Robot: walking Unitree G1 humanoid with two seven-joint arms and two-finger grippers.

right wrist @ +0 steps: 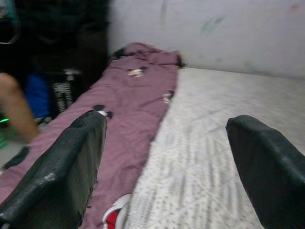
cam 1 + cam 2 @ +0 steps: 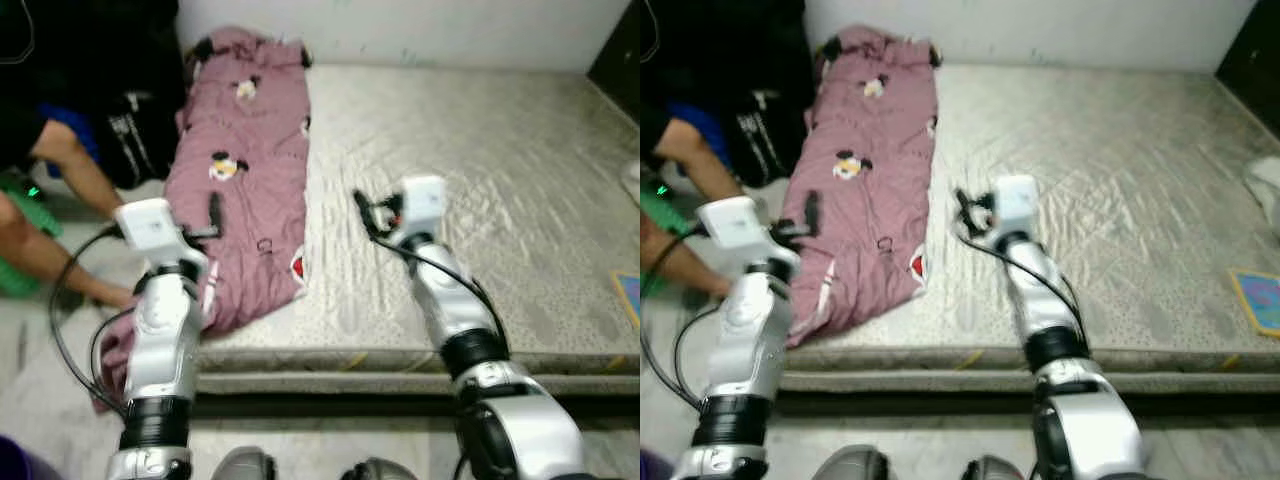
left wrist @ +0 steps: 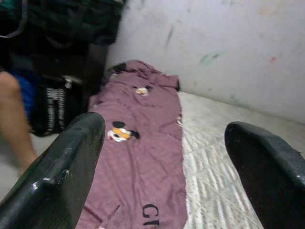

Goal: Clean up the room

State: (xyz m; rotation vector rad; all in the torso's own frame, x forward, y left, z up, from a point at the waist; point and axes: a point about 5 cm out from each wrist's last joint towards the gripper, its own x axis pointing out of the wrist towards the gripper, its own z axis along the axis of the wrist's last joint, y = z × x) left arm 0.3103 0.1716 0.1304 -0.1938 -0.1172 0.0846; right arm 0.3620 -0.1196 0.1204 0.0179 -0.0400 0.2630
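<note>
A mauve blanket (image 2: 245, 150) printed with cartoon mice lies lengthwise along the left side of a grey mattress (image 2: 480, 170) raised off the floor. Its near end hangs over the mattress's front left corner. My left gripper (image 2: 205, 225) hovers open above the near part of the blanket, and the left wrist view looks along the blanket (image 3: 143, 143) between the spread fingers (image 3: 62, 167). My right gripper (image 2: 368, 215) is open over bare mattress just right of the blanket's edge, with nothing between its fingers (image 1: 62, 171).
A person crouches on the floor at the left, an arm (image 2: 75, 165) reaching down beside the mattress. A black bag (image 2: 140, 130) stands by the wall behind them. A small colourful item (image 2: 630, 295) and a white object (image 2: 632, 180) sit at the mattress's right edge.
</note>
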